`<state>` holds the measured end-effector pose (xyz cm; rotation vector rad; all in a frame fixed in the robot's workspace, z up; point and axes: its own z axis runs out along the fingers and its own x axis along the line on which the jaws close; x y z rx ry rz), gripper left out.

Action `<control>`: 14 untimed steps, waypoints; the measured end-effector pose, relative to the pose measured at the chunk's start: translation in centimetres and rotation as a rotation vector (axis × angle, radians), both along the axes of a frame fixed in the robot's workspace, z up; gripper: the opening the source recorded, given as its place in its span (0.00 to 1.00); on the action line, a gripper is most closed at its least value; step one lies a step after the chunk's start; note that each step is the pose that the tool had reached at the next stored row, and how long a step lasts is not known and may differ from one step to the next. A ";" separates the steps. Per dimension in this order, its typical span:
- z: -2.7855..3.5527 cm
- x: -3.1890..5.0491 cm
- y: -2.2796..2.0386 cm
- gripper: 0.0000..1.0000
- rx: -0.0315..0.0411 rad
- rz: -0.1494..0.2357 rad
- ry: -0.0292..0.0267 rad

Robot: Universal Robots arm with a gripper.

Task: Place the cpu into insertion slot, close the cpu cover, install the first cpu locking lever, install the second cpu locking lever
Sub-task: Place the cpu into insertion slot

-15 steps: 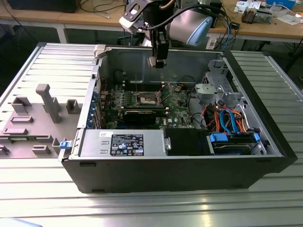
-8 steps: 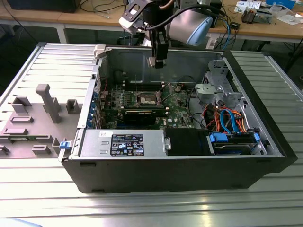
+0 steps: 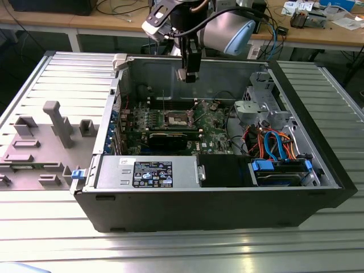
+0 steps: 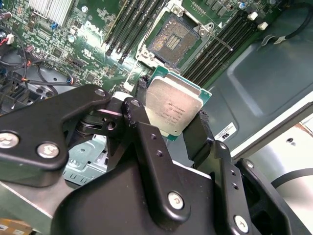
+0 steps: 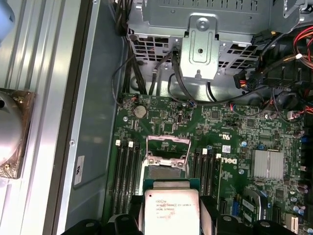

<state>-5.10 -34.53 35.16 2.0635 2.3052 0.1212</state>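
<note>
Second wrist view: your claw (image 4: 171,117) is closed on the chip (image 4: 173,103). A black finger (image 4: 139,127) presses against each of two opposite edges, and the chip's silver top faces the camera. The chip hangs in the air, clear of the green board (image 4: 88,29), with its green rim visible around the metal top. The socket (image 4: 171,41) lies just beyond it, dark centre exposed and nothing seated in it.

In the first wrist view, the chip (image 5: 171,210) sits between the fingertips of the claw (image 5: 171,218), close to the socket (image 5: 167,172) but apart from it. The cover frame (image 5: 166,157) stands raised at the socket's far edge, so the socket is uncovered.

In the exterior view, your claw (image 3: 189,74) hangs inside the open computer case (image 3: 227,199), above the socket (image 3: 176,118).
</note>
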 end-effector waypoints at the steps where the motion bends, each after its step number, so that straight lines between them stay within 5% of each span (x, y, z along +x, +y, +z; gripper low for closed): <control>1: -0.06 0.00 0.00 0.55 0.0001 0.000 0.0000; 14: -0.27 0.00 0.00 0.55 0.0000 0.000 0.0000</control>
